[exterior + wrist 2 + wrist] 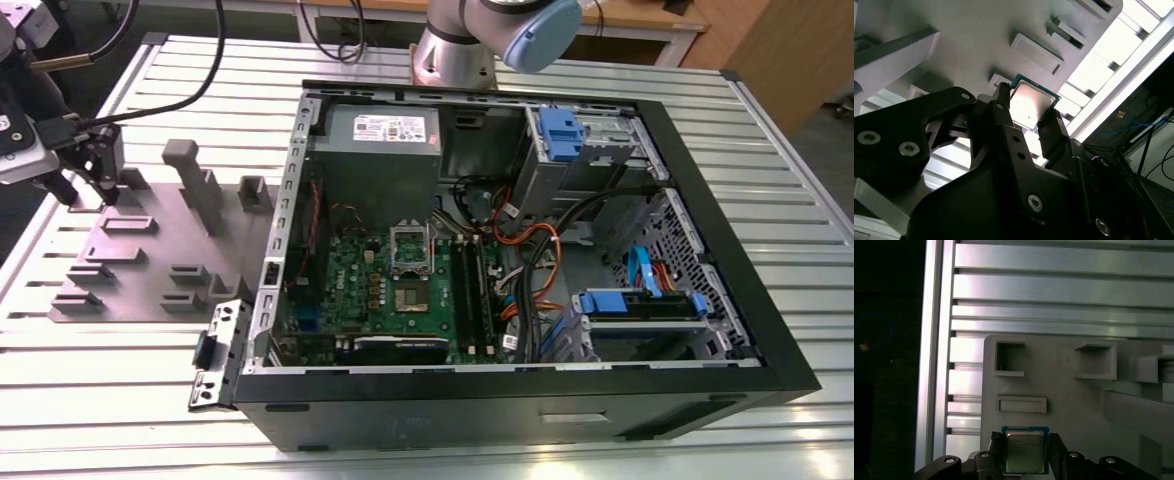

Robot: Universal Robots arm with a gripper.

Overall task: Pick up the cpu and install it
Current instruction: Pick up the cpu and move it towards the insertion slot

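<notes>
Gripping: the gripper (1026, 107) is clenched on the cpu (1032, 100), with one black finger (995, 452) on each of two opposite edges.
Cpu: a small square chip with its silvery top facing both wrist cameras and a thin green rim around it. It sits between the fingertips over the grey tray (1069, 390).
Contact with tray: the chip is lifted clear of the tray.
Gripper place: in the exterior view it hangs at the exterior view's left, over the far left corner of the tray, well apart from the computer case (534, 405).
Tray: flat grey plastic with raised blocks and shallow rectangular pockets. It lies on the slatted metal table (120, 385), just beside the case.
Case: black, lying open side up. The green motherboard (350, 275) lies flat inside, near the tray side.
Socket: near the middle of the motherboard, with the silver socket frame (410, 246) just behind it.
Arm: its grey base (454, 55) stands on the table behind the case.
</notes>
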